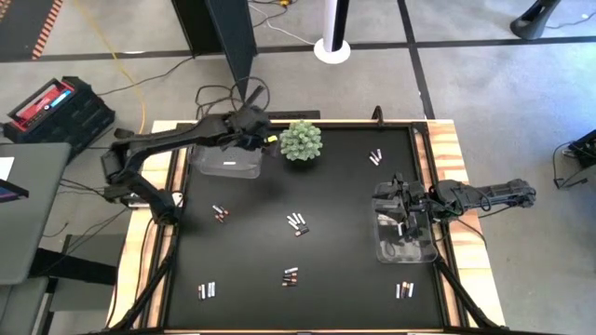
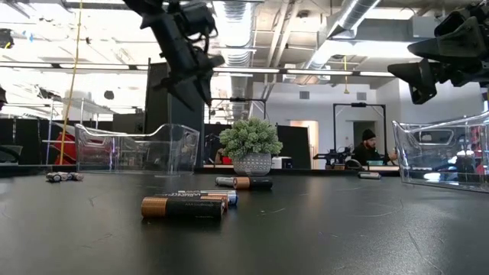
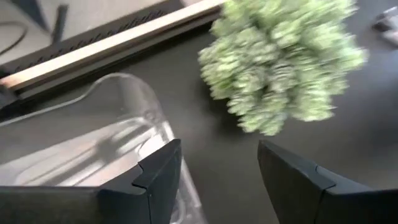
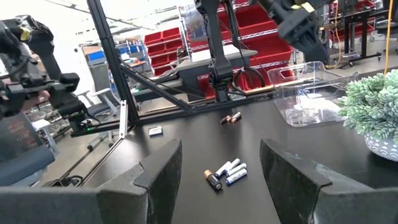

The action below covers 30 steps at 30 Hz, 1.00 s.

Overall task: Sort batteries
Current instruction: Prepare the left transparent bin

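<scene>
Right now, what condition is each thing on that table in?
Left end effector: fingers apart, holding nothing, above the rim of the left clear bin.
Right end effector: open, empty, over the right clear bin.
Batteries: lying on their sides in small scattered clusters on the black table.
Green plant: upright, beside the left clear bin.

Batteries lie scattered mid-table; 1 bin far-left beside the plant, another bin right.
</scene>
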Available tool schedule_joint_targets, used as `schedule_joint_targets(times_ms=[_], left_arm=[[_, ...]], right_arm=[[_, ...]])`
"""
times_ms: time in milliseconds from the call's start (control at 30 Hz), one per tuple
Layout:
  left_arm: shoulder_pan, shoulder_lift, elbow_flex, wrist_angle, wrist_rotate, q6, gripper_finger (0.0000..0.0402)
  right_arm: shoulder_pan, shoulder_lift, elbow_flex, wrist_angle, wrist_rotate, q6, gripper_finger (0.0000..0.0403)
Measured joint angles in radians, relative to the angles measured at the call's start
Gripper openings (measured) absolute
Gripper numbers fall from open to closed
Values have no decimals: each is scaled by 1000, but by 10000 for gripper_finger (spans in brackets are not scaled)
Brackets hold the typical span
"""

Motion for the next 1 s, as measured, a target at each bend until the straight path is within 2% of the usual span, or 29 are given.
schedule_joint_targets(times_ms=[167,433,1000], left_arm=[[21,89,93,-126,-2,-31,202],[34,155,102,-195,-5,-17,201],[40,155,-9,-156,18,29,201]], right_arm=[[0,0,0,0,0,0,235],[0,0,0,0,0,0,235],[0,0,0,0,0,0,235]])
